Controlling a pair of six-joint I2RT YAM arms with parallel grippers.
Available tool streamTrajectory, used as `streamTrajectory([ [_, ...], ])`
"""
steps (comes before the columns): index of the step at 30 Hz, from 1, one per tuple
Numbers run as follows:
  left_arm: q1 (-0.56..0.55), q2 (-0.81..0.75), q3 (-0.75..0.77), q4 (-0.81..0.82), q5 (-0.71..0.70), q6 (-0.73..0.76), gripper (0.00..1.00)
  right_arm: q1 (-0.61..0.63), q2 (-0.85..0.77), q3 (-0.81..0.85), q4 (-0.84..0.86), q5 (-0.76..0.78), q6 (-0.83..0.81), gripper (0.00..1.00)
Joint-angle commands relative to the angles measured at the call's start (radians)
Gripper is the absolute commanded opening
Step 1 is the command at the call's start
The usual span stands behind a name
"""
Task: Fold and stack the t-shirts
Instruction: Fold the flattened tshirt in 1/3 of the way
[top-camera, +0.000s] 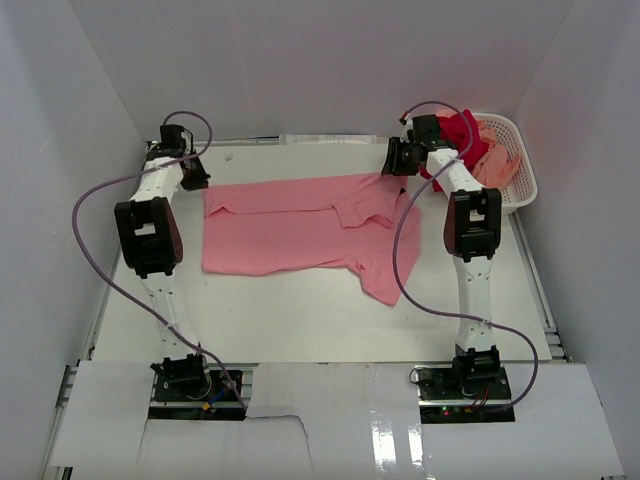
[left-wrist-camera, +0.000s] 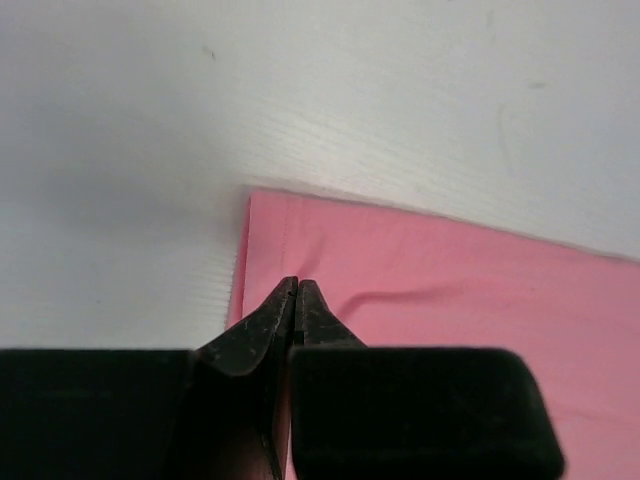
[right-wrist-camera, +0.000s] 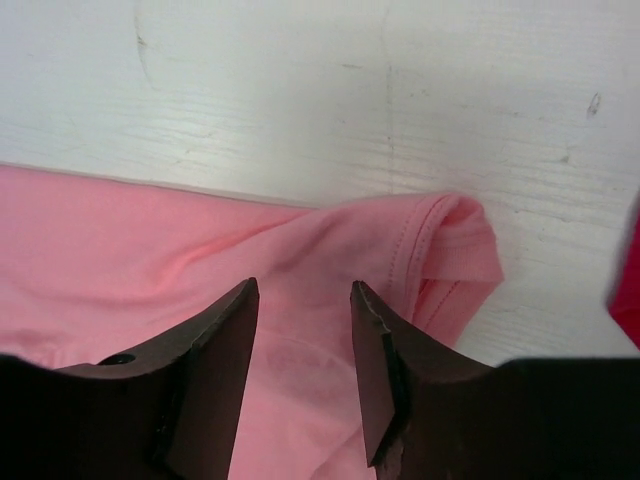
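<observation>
Pink t-shirt (top-camera: 290, 225): soft, light, limp; you take it by corners/hems.
Left gripper (left-wrist-camera: 297, 285): shut over shirt's corner, empty.
Right gripper (right-wrist-camera: 303, 300): jaws apart over opp. corner, empty.

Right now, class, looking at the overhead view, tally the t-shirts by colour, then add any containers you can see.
pink t-shirt: 1
deep red t-shirt: 1
peach t-shirt: 1
white basket: 1
Total: 4

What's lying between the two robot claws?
The pink t-shirt, spread flat on the table, reaching from the left claw to the right claw. The top view shows it best.
</observation>
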Motion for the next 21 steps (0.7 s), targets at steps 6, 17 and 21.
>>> streamTrajectory([
  [6, -0.004, -0.303, 0.054, 0.001, -0.01, 0.029, 0.15, 0.004, -0.314, -0.07, 0.003, -0.047, 0.023, 0.51],
  [17, 0.008, -0.984, -0.833, 0.326, -0.081, -0.13, 0.62, 0.125, -1.095, -1.142, 0.121, 0.017, 0.151, 0.59],
  [21, 0.01, -1.102, -0.942, 0.279, -0.059, -0.123, 0.98, 0.18, -1.288, -1.297, 0.025, 0.007, 0.151, 0.54],
])
